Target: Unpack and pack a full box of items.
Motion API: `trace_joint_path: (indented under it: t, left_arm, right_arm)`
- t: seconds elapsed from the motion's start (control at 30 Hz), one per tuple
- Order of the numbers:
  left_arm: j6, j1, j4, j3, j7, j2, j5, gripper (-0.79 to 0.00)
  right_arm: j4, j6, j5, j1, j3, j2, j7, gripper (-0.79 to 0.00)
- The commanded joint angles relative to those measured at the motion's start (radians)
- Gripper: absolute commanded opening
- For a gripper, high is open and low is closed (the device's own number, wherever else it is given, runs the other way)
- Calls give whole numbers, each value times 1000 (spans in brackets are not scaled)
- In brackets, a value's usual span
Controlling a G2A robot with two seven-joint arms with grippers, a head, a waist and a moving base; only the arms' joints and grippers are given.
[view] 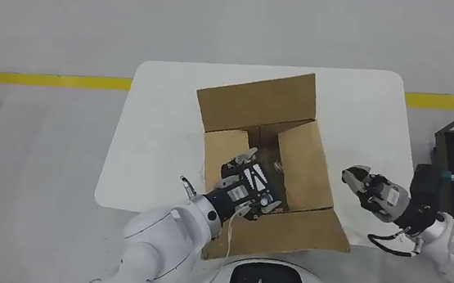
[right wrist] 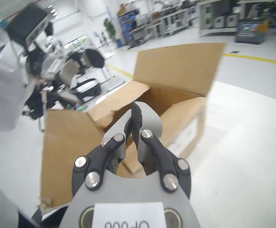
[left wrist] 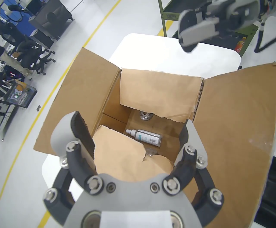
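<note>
While the left gripper (left wrist: 130, 122) hangs over the open mouth of the cardboard box (view: 255, 103), I read its fingers (left wrist: 83, 131) as spread wide, with nothing between them. The box stands on the white table (view: 158, 135). Its two long flaps are folded outward and its two short flaps lean in over the opening. On the box's floor I can see a clear spray bottle (left wrist: 144, 136) with a white cap, lying on its side. Just past it, a small round metal part (left wrist: 146, 115) sits partly under one short flap. The right gripper (view: 357, 178) is outside the box, near one side flap, its fingers (right wrist: 136, 117) pressed together on nothing.
</note>
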Motion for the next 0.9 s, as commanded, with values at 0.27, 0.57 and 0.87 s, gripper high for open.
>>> trace_joint_path:
  t: [0.27,0.57,0.87]
  left_arm:
    - [18,-10,4,27,7,0,6,0]
    - [43,-5,13,20,-2,3,38,0]
    - [90,0,45,15,-33,7,175,0]
  right_arm:
    - [94,63,-6,-7,-78,-10,49,-785]
    - [117,41,-32,21,-196,-21,93,-785]
    - [98,51,-72,35,-240,-28,77,-785]
